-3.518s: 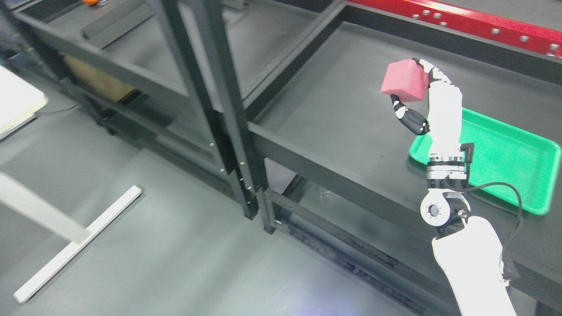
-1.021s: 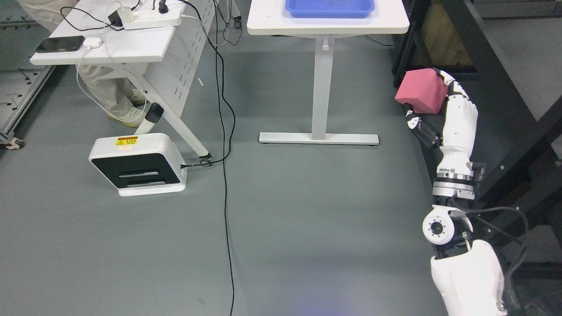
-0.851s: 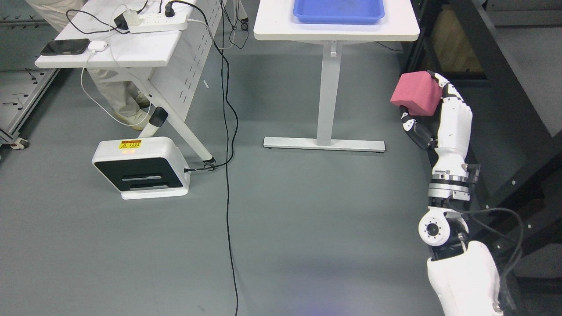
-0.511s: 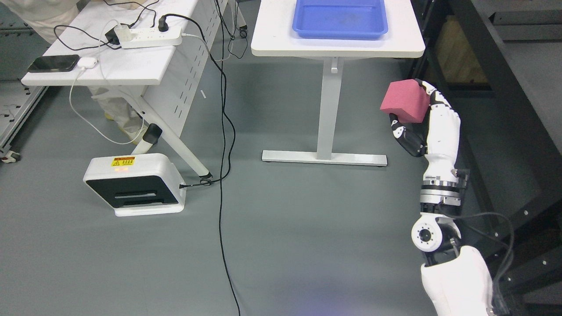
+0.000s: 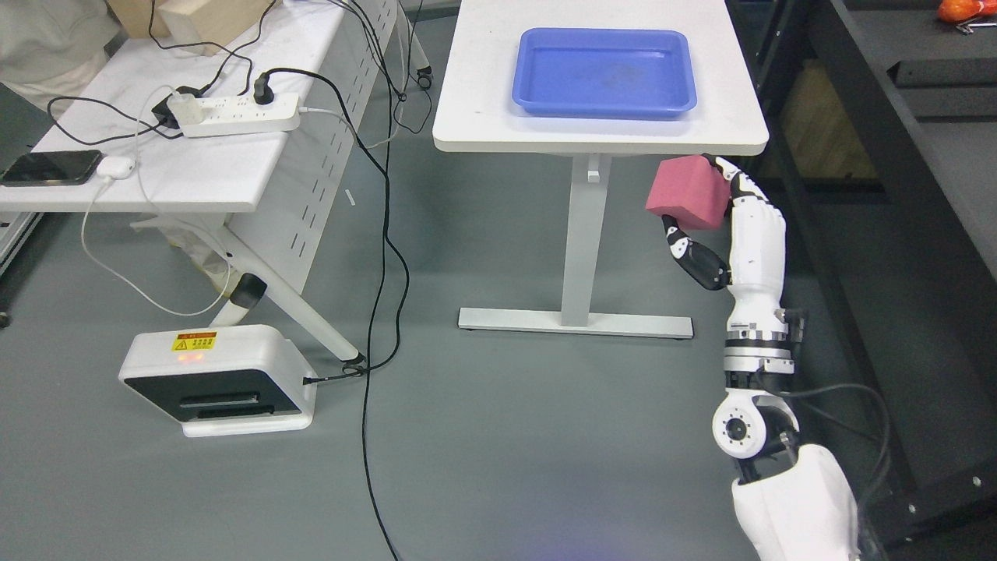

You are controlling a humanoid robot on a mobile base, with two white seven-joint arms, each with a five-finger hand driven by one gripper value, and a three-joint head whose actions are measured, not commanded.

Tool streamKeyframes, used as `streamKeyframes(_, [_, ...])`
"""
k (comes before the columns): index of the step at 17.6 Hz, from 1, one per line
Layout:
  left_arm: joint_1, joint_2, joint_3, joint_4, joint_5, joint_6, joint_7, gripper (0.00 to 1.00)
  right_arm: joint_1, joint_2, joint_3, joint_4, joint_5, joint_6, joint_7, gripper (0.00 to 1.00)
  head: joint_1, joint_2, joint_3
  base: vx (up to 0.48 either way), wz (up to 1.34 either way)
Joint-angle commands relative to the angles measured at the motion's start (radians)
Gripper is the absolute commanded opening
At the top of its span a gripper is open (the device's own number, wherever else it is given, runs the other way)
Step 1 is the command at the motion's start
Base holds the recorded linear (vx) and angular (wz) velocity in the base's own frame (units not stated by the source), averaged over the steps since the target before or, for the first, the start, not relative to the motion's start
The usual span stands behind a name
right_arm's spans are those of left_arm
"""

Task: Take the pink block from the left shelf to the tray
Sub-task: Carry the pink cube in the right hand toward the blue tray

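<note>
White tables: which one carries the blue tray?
The right white table, on a single post beside the pink block held in the right hand. The left table carries a power strip and cables.

Right arm [image 5: 794, 499]: glossy white forearm shell at 5 o'clock, round white wrist joint with dark centre hub, stacked silver-and-black rings above. Black cable [image 5: 849, 389] loops off wrist toward 3 o'clock. Right hand [image 5: 748, 234]: white back, black finger segments with white knuckle bands.
</note>
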Motion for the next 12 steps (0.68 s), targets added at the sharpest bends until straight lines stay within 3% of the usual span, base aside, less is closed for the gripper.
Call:
streamKeyframes(1, [0.000,0.017,0.000,-0.017,0.000,-0.001,0.000,1.00,0.004,-0.013,0.051,-0.010,0.000,-0.003,0.000,0.04,0.0000,0.000,0.000,0.290,0.06])
streamKeyframes(6, [0.000,0.017,0.000,-0.017,0.000,-0.001,0.000,1.00,0.011,-0.013,0.059,-0.011,0.017,-0.006,0.000,0.04,0.0000,0.000,0.000,0.285,0.03])
streamKeyframes(12, [0.000,0.017,0.000,-0.017,0.000,-0.001,0.000,1.00,0.005,-0.013,0.112,-0.010,0.190,0.004,0.000,0.04,0.0000,0.000,0.000,0.290,-0.01])
